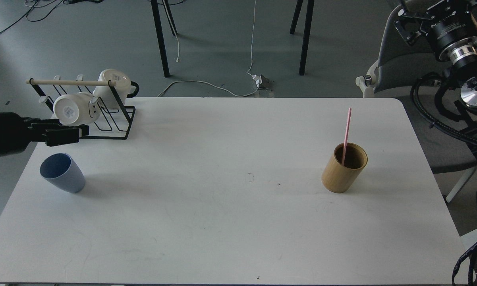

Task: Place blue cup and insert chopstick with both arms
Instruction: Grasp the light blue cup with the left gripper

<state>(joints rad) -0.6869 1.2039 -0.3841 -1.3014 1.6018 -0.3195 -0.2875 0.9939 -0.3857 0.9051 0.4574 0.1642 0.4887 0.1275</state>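
Note:
The blue cup point(62, 173) stands upright near the table's left edge, in front of the rack. The pink chopstick point(346, 129) stands leaning in a tan bamboo cylinder point(343, 169) on the right side of the table. My left gripper point(73, 133) comes in from the left, fingers pointing right, just above and behind the cup and not touching it. Its fingers look apart with nothing between them. My right arm is at the top right, off the table. Its gripper end point(406, 24) is dark, and its fingers cannot be told apart.
A black wire rack point(103, 125) with a pale wooden rod point(69, 82) and two white mugs point(72, 110) stands at the table's back left, right beside my left gripper. A grey chair point(401, 59) and cables lie beyond the right edge.

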